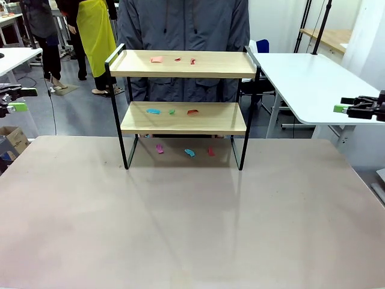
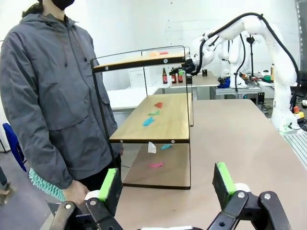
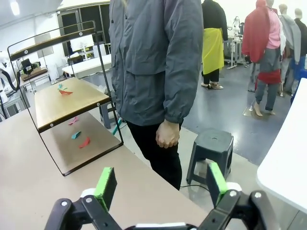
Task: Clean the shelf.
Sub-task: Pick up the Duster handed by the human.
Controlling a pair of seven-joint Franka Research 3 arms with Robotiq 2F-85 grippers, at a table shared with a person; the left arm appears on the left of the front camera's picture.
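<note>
Opens on the broad pale table (image 1: 192,229), bare across its near half. Finds a person (image 1: 180,24) in a grey jacket standing at 12 o'clock, just behind the far edge. Places the shelf (image 1: 216,65) at 12 o'clock on the table, upright, just in front of that person, with its long axis running 9 to 3 o'clock in the front view.

Puts the left gripper (image 1: 24,99) at 9 o'clock and the right gripper (image 1: 344,105) at 3 o'clock, both out beyond the table's sides and well apart from the shelf. Shows both sets of jaws spread wide, green pads facing, with nothing between them.

Reads the shelf as lying at 3 o'clock from the left gripper and at 9 o'clock from the right one, at about the same reach, so gives neither arm a clear lead. Looks along the boards end-on in the left wrist view, at 12 o'clock.

Notes a teal brush (image 2: 45,184) held low in the person's hand (image 2: 76,192). Ends with small coloured scraps (image 1: 156,59): three on the top board, three on the lower one, three on the table beneath
</note>
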